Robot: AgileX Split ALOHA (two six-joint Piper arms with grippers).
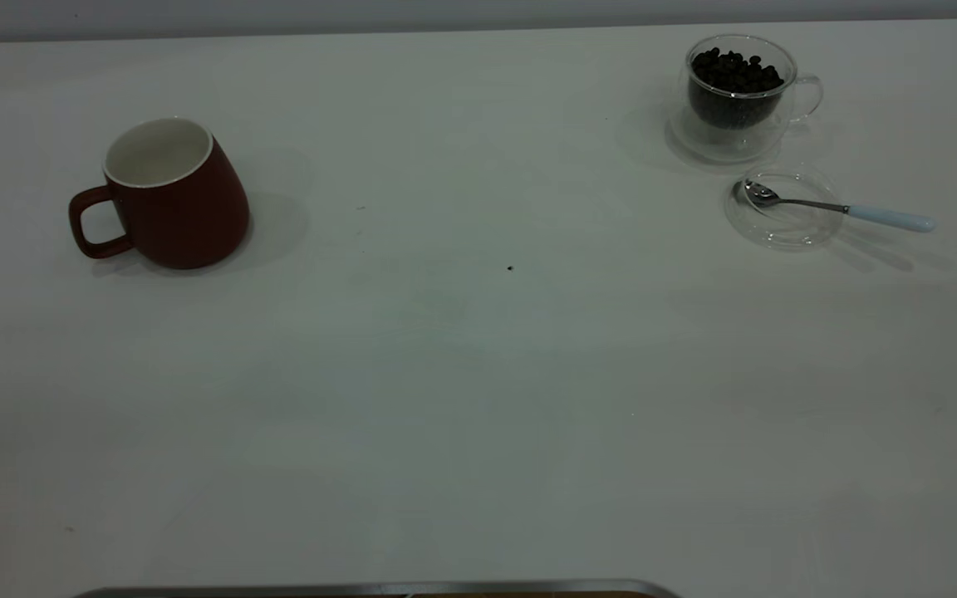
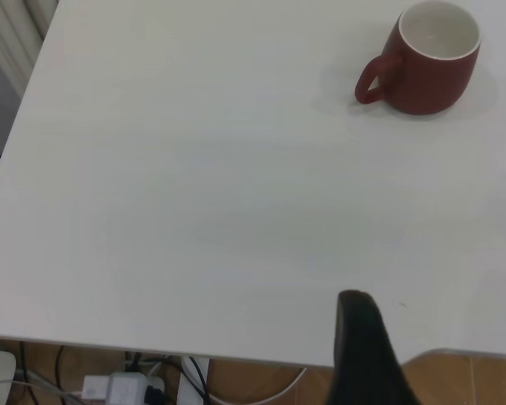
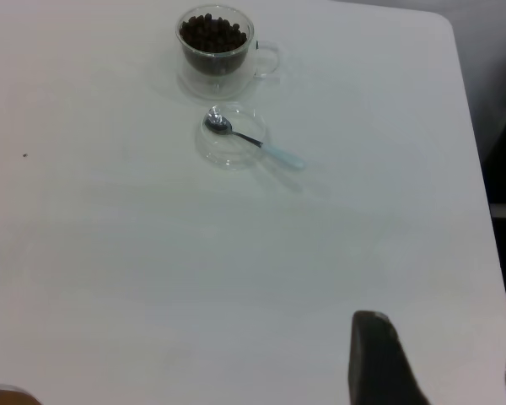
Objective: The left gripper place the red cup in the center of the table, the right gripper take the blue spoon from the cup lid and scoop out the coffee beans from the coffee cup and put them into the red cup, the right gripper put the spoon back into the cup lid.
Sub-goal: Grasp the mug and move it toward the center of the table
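Note:
The red cup [image 1: 175, 199] [image 2: 430, 63] stands upright at the left of the table [image 1: 478, 399], handle turned outward. At the far right, the coffee cup [image 1: 736, 91] [image 3: 215, 46] holds coffee beans [image 1: 734, 73] [image 3: 211, 32]. Just in front of it, the blue spoon [image 1: 840, 208] [image 3: 253, 139] lies with its bowl in the cup lid [image 1: 782, 220] [image 3: 232, 145] and its handle sticking out. Neither arm appears in the exterior view. One black finger [image 2: 361, 337] of my left gripper hangs near the table edge, far from the red cup. My right gripper [image 3: 443, 337] is open, well away from the spoon.
A tiny dark speck [image 1: 510, 267] marks the table's middle. A metal rim [image 1: 379, 590] runs along the near edge in the exterior view. Cables and a power strip [image 2: 122, 388] lie on the floor below the table edge.

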